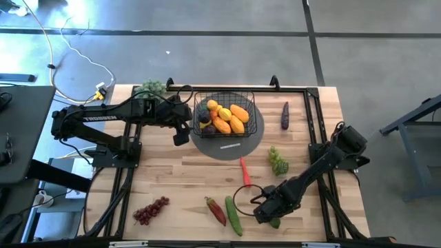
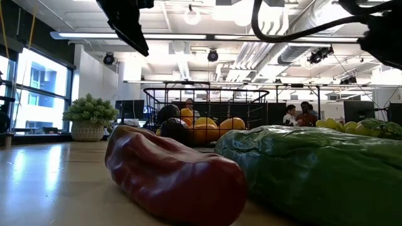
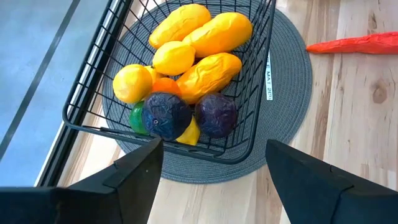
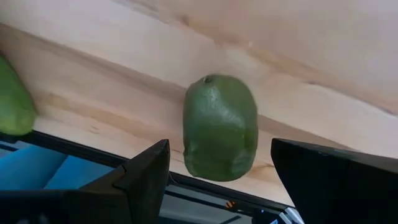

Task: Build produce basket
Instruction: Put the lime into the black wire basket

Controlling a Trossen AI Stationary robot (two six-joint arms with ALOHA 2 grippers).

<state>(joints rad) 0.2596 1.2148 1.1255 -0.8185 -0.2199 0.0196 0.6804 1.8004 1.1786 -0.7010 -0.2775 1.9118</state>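
The black wire-mesh basket (image 1: 224, 114) stands on a grey round disc and holds yellow lemons, orange mangoes (image 3: 208, 65) and two dark purple fruits (image 3: 214, 115). My left gripper (image 1: 181, 134) (image 3: 214, 143) is open and hovers just off the basket's left near corner. My right gripper (image 1: 267, 210) (image 4: 219, 143) is open near the table's near edge. A green avocado (image 4: 220, 127) (image 1: 275, 222) lies on the wood between its fingers, with a gap on each side.
Loose on the table lie red grapes (image 1: 150, 210), a dark red pepper (image 1: 216, 210), a cucumber (image 1: 233, 215), a red chilli (image 1: 244, 172), green grapes (image 1: 278, 162) and an aubergine (image 1: 284, 116). A leafy bunch (image 1: 151, 87) sits at the far left corner. A black frame runs along the table's edges.
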